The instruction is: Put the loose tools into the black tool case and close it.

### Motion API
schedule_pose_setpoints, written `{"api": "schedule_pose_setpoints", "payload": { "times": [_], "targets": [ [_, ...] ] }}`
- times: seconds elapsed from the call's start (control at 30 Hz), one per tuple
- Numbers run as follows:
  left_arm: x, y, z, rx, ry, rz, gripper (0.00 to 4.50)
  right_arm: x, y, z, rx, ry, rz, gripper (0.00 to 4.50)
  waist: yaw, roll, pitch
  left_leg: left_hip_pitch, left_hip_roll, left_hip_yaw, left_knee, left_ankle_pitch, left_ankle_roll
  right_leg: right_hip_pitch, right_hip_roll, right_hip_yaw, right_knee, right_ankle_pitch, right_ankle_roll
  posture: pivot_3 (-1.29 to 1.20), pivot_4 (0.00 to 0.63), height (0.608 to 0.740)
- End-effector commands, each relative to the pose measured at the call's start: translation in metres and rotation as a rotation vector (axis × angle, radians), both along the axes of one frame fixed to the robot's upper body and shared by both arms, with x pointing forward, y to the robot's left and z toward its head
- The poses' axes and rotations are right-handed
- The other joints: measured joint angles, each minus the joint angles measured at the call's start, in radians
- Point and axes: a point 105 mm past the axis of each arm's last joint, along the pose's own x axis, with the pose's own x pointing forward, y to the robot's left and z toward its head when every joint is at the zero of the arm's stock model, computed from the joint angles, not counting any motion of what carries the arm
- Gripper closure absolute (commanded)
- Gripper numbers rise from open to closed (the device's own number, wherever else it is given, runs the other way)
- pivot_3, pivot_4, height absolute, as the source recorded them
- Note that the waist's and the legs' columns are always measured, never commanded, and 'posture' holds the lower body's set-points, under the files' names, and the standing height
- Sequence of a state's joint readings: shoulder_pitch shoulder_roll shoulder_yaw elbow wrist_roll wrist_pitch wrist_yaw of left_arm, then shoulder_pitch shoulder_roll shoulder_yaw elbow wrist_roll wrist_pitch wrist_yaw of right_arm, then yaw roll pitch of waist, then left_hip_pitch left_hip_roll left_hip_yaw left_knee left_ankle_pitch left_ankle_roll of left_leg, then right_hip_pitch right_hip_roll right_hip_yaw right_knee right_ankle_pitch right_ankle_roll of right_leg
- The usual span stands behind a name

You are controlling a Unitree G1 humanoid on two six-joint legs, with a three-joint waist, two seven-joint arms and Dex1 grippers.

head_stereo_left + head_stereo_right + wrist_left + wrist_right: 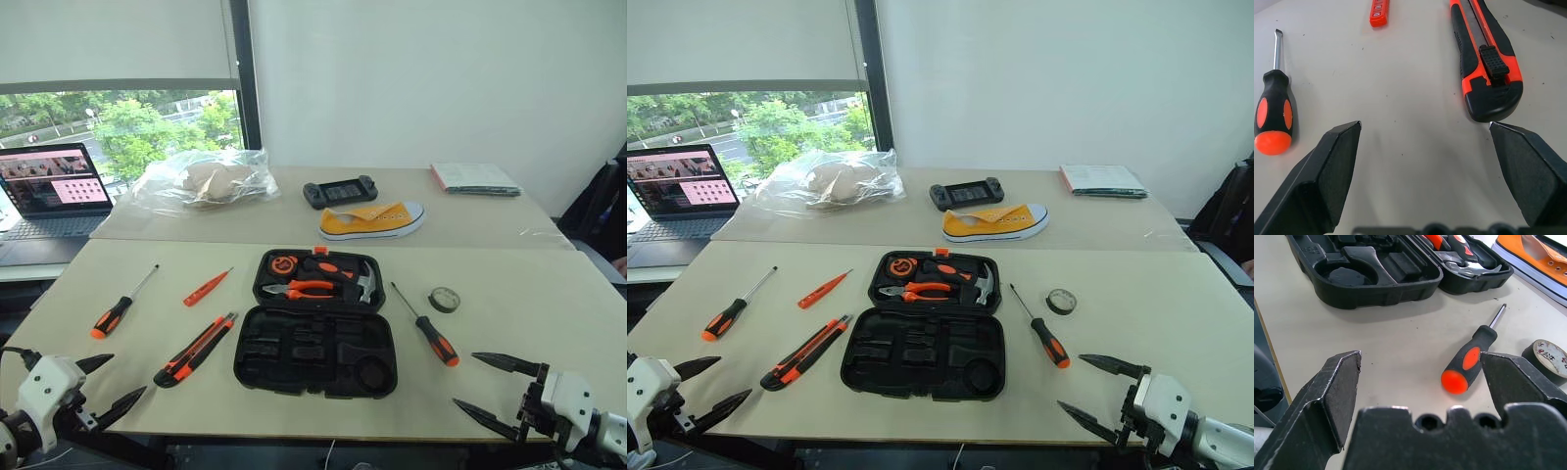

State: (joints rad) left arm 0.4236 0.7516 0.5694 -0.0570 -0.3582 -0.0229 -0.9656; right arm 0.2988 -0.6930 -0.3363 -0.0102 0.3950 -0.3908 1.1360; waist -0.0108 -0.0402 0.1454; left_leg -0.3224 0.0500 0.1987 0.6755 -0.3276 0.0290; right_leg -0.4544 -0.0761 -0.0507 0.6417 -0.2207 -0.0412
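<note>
The black tool case (315, 331) lies open in the middle of the near table, its lid half toward the far edge holding orange-handled pliers (304, 289) and a hammer (361, 283), its near half showing bare moulded slots. To its left lie the utility knife (195, 350), the slim orange tester screwdriver (207, 287) and, farther left, one black-and-orange screwdriver (121, 305); to its right lie the second screwdriver (428, 328) and the small tape roll (444, 300). The left gripper (110, 385) hangs at the near left edge with its fingers spread wide and nothing between them; the right gripper (495, 386) does the same at the near right edge. The left wrist view brings the knife's ribbed slider (1493, 61) close, just beyond one fingertip. The right wrist view shows the tape roll's pale face carrying small print (1549, 354), too small to read with any confidence. On the far table the head views show a yellow shoe (371, 221), a game console (339, 192), a clear plastic bag (203, 181), a booklet (475, 178) and an open laptop (49, 194).
</note>
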Motion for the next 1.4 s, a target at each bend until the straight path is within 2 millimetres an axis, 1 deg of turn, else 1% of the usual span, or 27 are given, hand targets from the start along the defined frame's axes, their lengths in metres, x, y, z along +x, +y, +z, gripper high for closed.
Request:
{"api": "schedule_pose_setpoints", "payload": {
  "times": [0.03,0.07,0.1,0.13,0.17,0.23,0.27,0.3,0.37,0.43,0.5,0.57,0.63,0.7,0.77,0.87,0.93,1.0,1.03,1.13,1.17,1.23,1.3,1.37,1.4],
  "targets": [
    [-0.003,0.012,0.021,-0.076,-0.085,0.08,0.0,0.009,0.021,0.019,0.058,-0.096,0.073,0.04,0.0,0.0,0.0,0.0,0.0,0.0,0.0,0.0,0.0,0.0,0.0,0.0,0.0,0.0,0.0,0.0,0.15,0.74],
    [-0.008,0.025,0.026,-0.14,-0.116,0.173,0.0,0.012,0.039,0.031,0.125,-0.135,0.138,0.04,-0.005,-0.001,0.0,0.0,0.0,0.0,0.0,0.0,0.0,0.0,0.0,0.0,0.0,0.0,0.0,0.0,0.15,0.74],
    [-0.017,0.041,0.026,-0.203,-0.145,0.294,0.0,0.015,0.06,0.044,0.228,-0.141,0.205,0.04,-0.018,-0.003,0.001,0.001,0.0,0.0,0.0,0.0,0.0,0.0,0.0,0.0,0.0,0.0,0.0,0.0,0.15,0.74],
    [-0.023,0.052,0.025,-0.241,-0.161,0.373,0.0,0.016,0.074,0.053,0.295,-0.134,0.25,0.04,-0.032,-0.004,0.002,0.0,0.003,0.001,0.0,0.0,-0.001,-0.001,0.001,0.002,0.001,0.001,0.0,0.0,0.15,0.74],
    [-0.028,0.058,0.022,-0.262,-0.161,0.428,0.0,0.016,0.083,0.058,0.342,-0.122,0.271,0.04,-0.036,-0.004,0.002,-0.001,0.005,0.0,0.001,0.0,-0.002,0.0,0.0,0.001,0.002,0.0,0.001,0.0,0.15,0.74],
    [-0.036,0.067,0.011,-0.31,-0.139,0.536,0.0,0.021,0.093,0.071,0.423,-0.169,0.267,0.04,-0.031,-0.003,0.002,0.003,0.005,-0.003,0.0,0.0,-0.004,0.001,0.0,-0.002,0.002,-0.002,0.005,0.0,0.15,0.74],
    [-0.038,0.068,0.006,-0.34,-0.126,0.572,0.0,0.021,0.099,0.074,0.435,-0.188,0.276,0.04,-0.024,-0.003,0.002,0.002,0.005,-0.004,0.0,0.001,-0.004,0.0,0.0,-0.003,0.002,-0.002,0.004,0.0,0.15,0.74],
    [-0.039,0.068,0.003,-0.36,-0.117,0.592,0.0,0.021,0.102,0.075,0.439,-0.198,0.282,0.04,-0.015,-0.003,0.002,0.002,0.004,-0.003,0.0,0.001,-0.004,0.0,0.0,-0.004,0.003,0.0,-0.001,0.0,0.15,0.74],
    [-0.037,0.066,0.0,-0.401,-0.09,0.619,0.0,0.021,0.108,0.074,0.441,-0.206,0.294,0.04,0.003,-0.005,0.001,0.001,0.002,-0.003,0.001,0.0,-0.004,-0.001,0.0,-0.008,0.002,0.002,-0.003,0.0,0.15,0.74],
    [-0.027,0.063,0.001,-0.455,-0.062,0.624,0.0,0.021,0.112,0.073,0.44,-0.214,0.298,0.04,0.017,-0.008,0.0,0.0,0.002,-0.003,0.001,0.0,-0.004,-0.001,-0.001,-0.015,0.002,0.001,-0.003,0.0,0.15,0.74],
    [-0.009,0.062,0.013,-0.483,-0.068,0.599,0.0,0.02,0.115,0.072,0.435,-0.215,0.311,0.04,0.028,-0.008,0.0,-0.001,0.001,-0.003,0.002,0.0,-0.004,0.0,-0.001,-0.017,0.002,0.001,-0.003,0.0,0.15,0.74],
    [0.005,0.063,0.021,-0.498,-0.062,0.589,0.0,0.021,0.117,0.072,0.433,-0.214,0.316,0.04,0.029,-0.008,0.0,-0.002,0.001,-0.004,0.004,-0.003,-0.01,0.0,-0.002,-0.018,0.002,0.002,-0.003,0.0,0.15,0.74],
    [0.02,0.064,0.026,-0.487,-0.041,0.575,0.0,0.021,0.118,0.072,0.432,-0.214,0.32,0.04,0.024,-0.009,0.0,-0.001,0.001,-0.004,0.004,-0.003,-0.01,0.0,-0.002,-0.017,0.003,0.002,-0.004,0.0,0.15,0.74],
    [0.048,0.058,0.032,-0.446,0.029,0.541,0.0,0.021,0.121,0.071,0.429,-0.211,0.336,0.04,0.021,-0.008,0.0,-0.001,0.001,-0.004,0.004,-0.002,-0.011,0.0,-0.001,-0.017,0.004,0.002,-0.004,0.0,0.15,0.74],
    [0.072,0.058,0.031,-0.388,0.109,0.532,0.0,0.02,0.125,0.069,0.423,-0.199,0.359,0.04,0.022,-0.008,0.0,0.0,0.001,-0.004,0.004,-0.002,-0.012,0.0,0.0,-0.017,0.005,0.002,-0.004,0.0,0.15,0.74],
    [0.087,0.066,0.026,-0.342,0.168,0.57,0.0,0.02,0.127,0.067,0.418,-0.195,0.367,0.04,0.011,-0.007,0.0,0.001,0.0,-0.003,0.002,-0.001,-0.013,0.0,0.004,-0.017,0.006,0.002,-0.004,0.0,0.15,0.74],
    [0.096,0.069,0.025,-0.331,0.186,0.579,0.0,0.02,0.127,0.067,0.419,-0.196,0.362,0.04,-0.004,-0.007,0.0,0.001,0.0,-0.002,0.003,0.001,-0.011,-0.001,0.004,-0.017,0.007,0.002,-0.004,0.0,0.15,0.74],
    [0.103,0.069,0.022,-0.316,0.201,0.576,0.52,0.02,0.127,0.067,0.416,-0.197,0.357,0.0,-0.006,-0.007,0.0,0.0,0.001,-0.002,0.003,0.003,-0.008,-0.002,0.005,-0.017,0.007,0.002,-0.004,0.0,0.15,0.74],
    [0.105,0.067,0.02,-0.31,0.214,0.56,0.68,0.02,0.127,0.067,0.415,-0.197,0.352,0.0,-0.004,-0.007,0.0,0.0,0.001,-0.001,0.002,0.002,-0.008,-0.002,0.007,-0.018,0.006,0.002,-0.005,0.0,0.15,0.74],
    [0.108,0.061,0.014,-0.296,0.248,0.522,1.9,0.019,0.126,0.066,0.414,-0.197,0.337,0.0,-0.003,-0.007,0.001,0.0,0.001,0.001,0.002,0.002,-0.009,-0.003,0.008,-0.019,0.006,0.0,-0.006,0.0,0.15,0.74],
    [0.109,0.061,0.013,-0.293,0.241,0.515,2.22,0.019,0.126,0.065,0.414,-0.197,0.333,0.0,-0.002,-0.007,0.001,0.0,0.001,0.001,0.002,0.002,-0.009,-0.003,0.007,-0.019,0.006,0.0,-0.006,0.0,0.15,0.74],
    [0.114,0.061,0.023,-0.293,0.164,0.483,3.07,0.018,0.125,0.064,0.413,-0.196,0.32,0.0,-0.002,-0.007,0.001,0.0,0.001,0.001,0.002,0.002,-0.009,-0.003,0.007,-0.018,0.007,0.0,-0.006,0.0,0.15,0.74],
    [0.119,0.053,0.038,-0.296,0.066,0.392,3.58,0.017,0.123,0.062,0.41,-0.194,0.309,0.0,-0.001,-0.007,0.001,0.0,0.001,0.0,0.003,0.002,-0.009,-0.003,0.006,-0.018,0.007,0.0,-0.006,0.0,0.15,0.74],
    [0.122,0.033,0.061,-0.311,-0.055,0.218,3.58,0.016,0.119,0.061,0.402,-0.191,0.296,0.0,0.0,-0.007,0.001,0.0,0.001,0.0,0.003,0.002,-0.009,-0.002,0.004,-0.018,0.007,0.0,-0.006,0.0,0.15,0.74],
    [0.122,0.018,0.075,-0.334,-0.117,0.106,3.58,0.015,0.116,0.061,0.394,-0.191,0.286,0.0,0.002,-0.007,0.001,0.0,0.001,0.0,0.004,0.002,-0.009,-0.002,0.003,-0.019,0.007,0.0,-0.006,0.0,0.15,0.74]
  ]
}}
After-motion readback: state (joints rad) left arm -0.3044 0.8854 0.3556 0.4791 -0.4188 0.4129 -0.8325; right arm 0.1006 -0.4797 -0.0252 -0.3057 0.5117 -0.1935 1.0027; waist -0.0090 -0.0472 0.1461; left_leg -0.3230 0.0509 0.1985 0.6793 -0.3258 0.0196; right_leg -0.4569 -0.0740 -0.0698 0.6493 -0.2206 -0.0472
